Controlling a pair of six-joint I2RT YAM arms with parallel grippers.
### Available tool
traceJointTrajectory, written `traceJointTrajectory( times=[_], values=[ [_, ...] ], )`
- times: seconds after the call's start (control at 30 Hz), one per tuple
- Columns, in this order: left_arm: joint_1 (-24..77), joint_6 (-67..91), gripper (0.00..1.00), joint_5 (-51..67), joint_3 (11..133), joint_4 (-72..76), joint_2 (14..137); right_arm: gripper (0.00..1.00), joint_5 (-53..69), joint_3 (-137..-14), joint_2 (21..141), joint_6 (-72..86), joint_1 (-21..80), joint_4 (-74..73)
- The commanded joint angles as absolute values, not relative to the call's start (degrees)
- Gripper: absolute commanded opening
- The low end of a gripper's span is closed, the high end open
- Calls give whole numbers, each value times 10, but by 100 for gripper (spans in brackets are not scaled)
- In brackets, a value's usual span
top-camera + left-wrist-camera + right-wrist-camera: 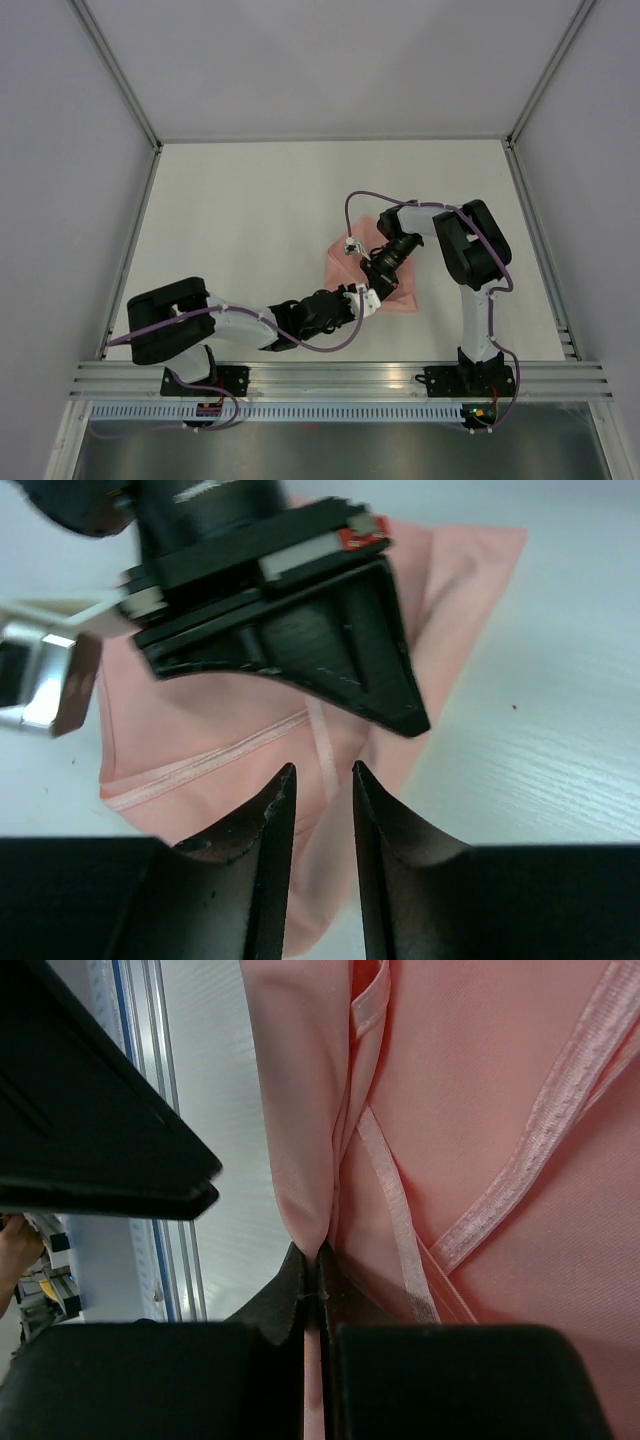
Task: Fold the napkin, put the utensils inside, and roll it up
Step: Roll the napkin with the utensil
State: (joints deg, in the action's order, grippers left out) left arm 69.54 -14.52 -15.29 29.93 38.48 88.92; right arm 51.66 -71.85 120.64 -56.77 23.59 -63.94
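Right gripper point(318, 1260) is clamped tight on a raised fold of the napkin point(405, 298); table point(260, 220) is plain white; napkin sits folded on it, right of centre, toward the near edge; left gripper point(322, 780) hovers over the cloth, jaws narrowly apart, holding nothing.
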Motion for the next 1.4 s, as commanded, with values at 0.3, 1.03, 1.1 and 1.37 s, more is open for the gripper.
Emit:
traceJointTrajectory(
  times=[0.3,1.03,1.1,1.37],
  values=[
    [765,-322,48,-188,361,402,1017,0,451,-731,1252,-592,230,-608],
    [726,-238,5,-38,418,186,1059,0,466,-754,1274,-614,219,-643],
    [717,-224,2,-6,428,161,1058,6,467,-751,1268,-613,219,-639],
    [672,-174,2,108,479,55,1065,39,481,-721,1164,-579,207,-584]
  ],
)
